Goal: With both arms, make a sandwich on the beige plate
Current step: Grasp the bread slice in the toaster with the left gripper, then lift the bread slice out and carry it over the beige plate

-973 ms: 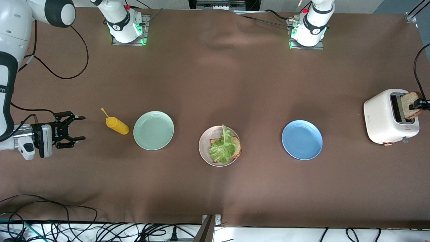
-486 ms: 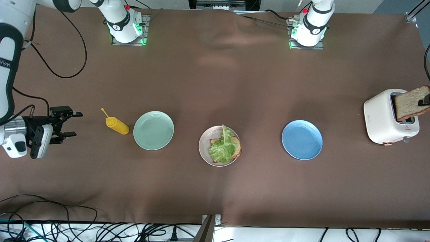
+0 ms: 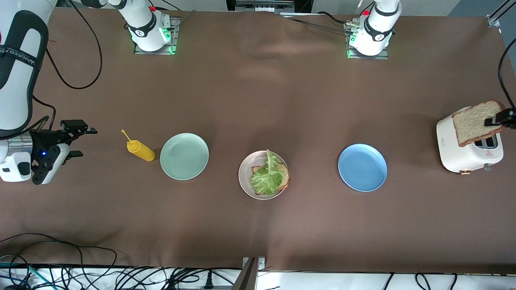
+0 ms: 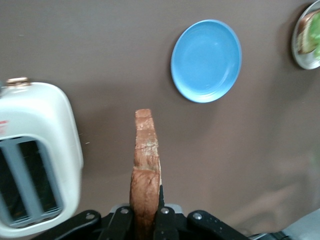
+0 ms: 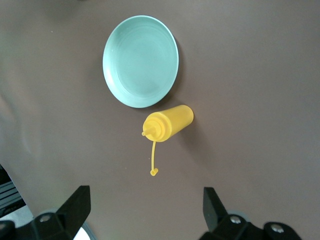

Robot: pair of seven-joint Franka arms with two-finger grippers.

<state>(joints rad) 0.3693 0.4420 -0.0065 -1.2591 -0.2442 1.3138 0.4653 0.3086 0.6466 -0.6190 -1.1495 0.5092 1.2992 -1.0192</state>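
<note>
Lifted clear of the white two-slot toaster, square brown bread slice pinched in my left hand, right hand spread beside yellow squeeze bottle, round beige plate with lettuce-topped bread mid-worktop.

High front overview, two downward wrist views

Brown tabletop w/ black cables along near edge, even light.
</note>
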